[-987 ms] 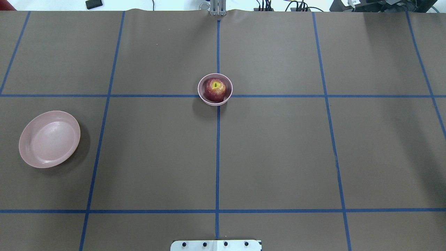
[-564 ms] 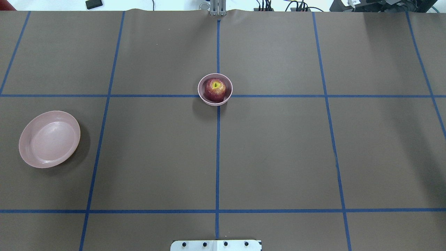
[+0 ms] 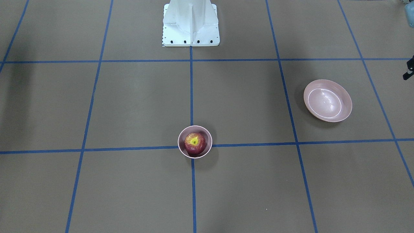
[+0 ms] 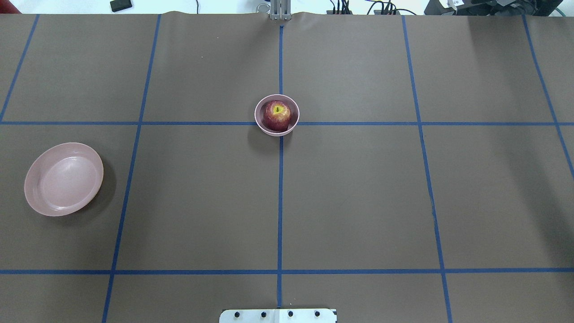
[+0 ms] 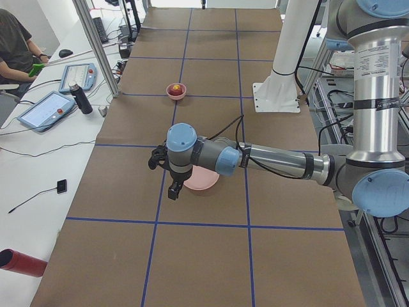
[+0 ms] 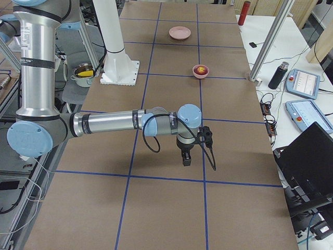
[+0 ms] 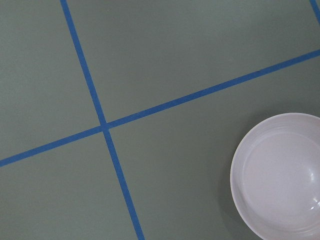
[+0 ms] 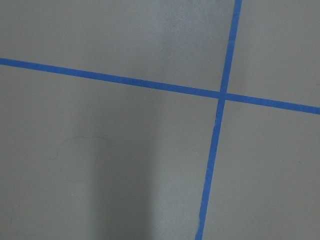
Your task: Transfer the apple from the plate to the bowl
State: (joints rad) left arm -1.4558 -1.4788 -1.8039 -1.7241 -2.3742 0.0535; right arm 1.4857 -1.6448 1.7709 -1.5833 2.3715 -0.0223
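The dark red apple [image 4: 276, 115] sits inside the small pink bowl [image 4: 258, 120] at the table's middle; it also shows in the front view [image 3: 194, 143]. The wide pink plate [image 4: 63, 179] lies empty at the left; the left wrist view shows part of it [image 7: 280, 175]. My left gripper [image 5: 174, 190] hangs above the table beside the plate [image 5: 203, 181]. My right gripper [image 6: 186, 159] hangs over bare table, well away from the bowl [image 6: 201, 73]. Both grippers show only in the side views, and they are open.
A white pillar [image 3: 190, 22] stands at the near table edge. Metal posts [image 6: 265, 41], a dark bottle [image 6: 277, 75] and tablets [image 5: 46, 110] stand along the operators' side. A red cylinder [image 5: 22, 262] lies off the table. A person [image 5: 13, 45] sits there.
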